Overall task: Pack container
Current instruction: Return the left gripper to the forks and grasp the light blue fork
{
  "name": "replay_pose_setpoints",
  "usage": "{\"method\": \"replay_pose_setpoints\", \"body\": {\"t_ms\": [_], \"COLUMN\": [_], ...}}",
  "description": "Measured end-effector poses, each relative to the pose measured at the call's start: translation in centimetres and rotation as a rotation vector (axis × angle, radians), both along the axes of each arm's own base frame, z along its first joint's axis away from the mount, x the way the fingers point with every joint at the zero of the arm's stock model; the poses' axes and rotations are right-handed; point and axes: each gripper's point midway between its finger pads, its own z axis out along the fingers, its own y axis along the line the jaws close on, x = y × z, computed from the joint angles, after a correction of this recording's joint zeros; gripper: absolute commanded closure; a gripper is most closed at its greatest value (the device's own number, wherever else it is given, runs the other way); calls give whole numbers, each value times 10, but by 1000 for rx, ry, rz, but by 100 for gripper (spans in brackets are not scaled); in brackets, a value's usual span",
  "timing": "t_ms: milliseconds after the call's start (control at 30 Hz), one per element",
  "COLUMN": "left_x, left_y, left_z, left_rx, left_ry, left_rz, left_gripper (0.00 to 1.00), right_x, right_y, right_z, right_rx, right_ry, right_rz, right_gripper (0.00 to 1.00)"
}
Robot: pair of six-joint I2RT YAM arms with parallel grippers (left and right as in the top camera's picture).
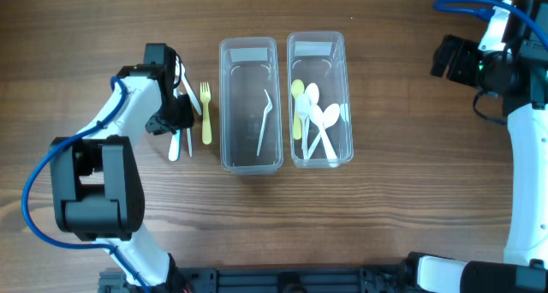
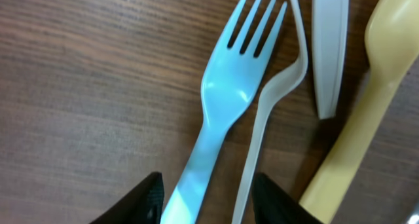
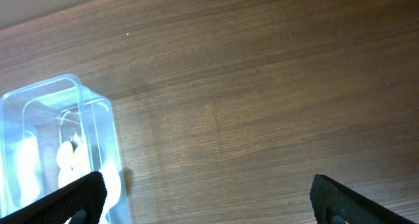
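Note:
My left gripper is low over loose cutlery on the table, left of the containers. In the left wrist view its jaws are open, with the handles of a light blue fork and a thin white utensil between them. A white knife tip and a yellow utensil lie to the right; overhead this is a yellow fork. The left clear container holds one white utensil. The right clear container holds white and yellow spoons. My right gripper is open and empty.
The right wrist view shows the corner of the spoon container at its left and bare wooden table elsewhere. The two containers stand side by side in the middle of the table. The right arm's base and cable are at the right edge.

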Motion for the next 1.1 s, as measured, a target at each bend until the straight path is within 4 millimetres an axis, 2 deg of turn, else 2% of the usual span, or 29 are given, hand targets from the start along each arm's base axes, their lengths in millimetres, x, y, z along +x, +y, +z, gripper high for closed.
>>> {"method": "replay_pose_setpoints", "body": {"t_ms": [167,333,533,667,733,833,1000,1100], "left_x": [6,2,4,2,1,-3,-7,-18], "left_y": [1,3,7,7,6,8,10,10], "left_z": [-6,-13,-14,-19,-19,-22,-21,-21], "left_rx": [13,27,39,37,33,33,37,33], "left_ry": [-35,-28,-33,-15,-8,15,32,78], "left_rz": [-67,-146,-180,-199,-201,-200,-180,-174], "left_gripper": [61,65,66,75,86,96,96,96], "right_x": [0,0,0,0,0,0,0,0], "right_y": [0,0,0,0,0,0,0,0], "right_z": [0,0,0,0,0,0,0,0], "right_rx": [0,0,0,0,0,0,0,0], "right_ry": [0,0,0,0,0,0,0,0], "right_rz": [0,0,0,0,0,0,0,0], "right_gripper": [0,0,0,0,0,0,0,0]}}
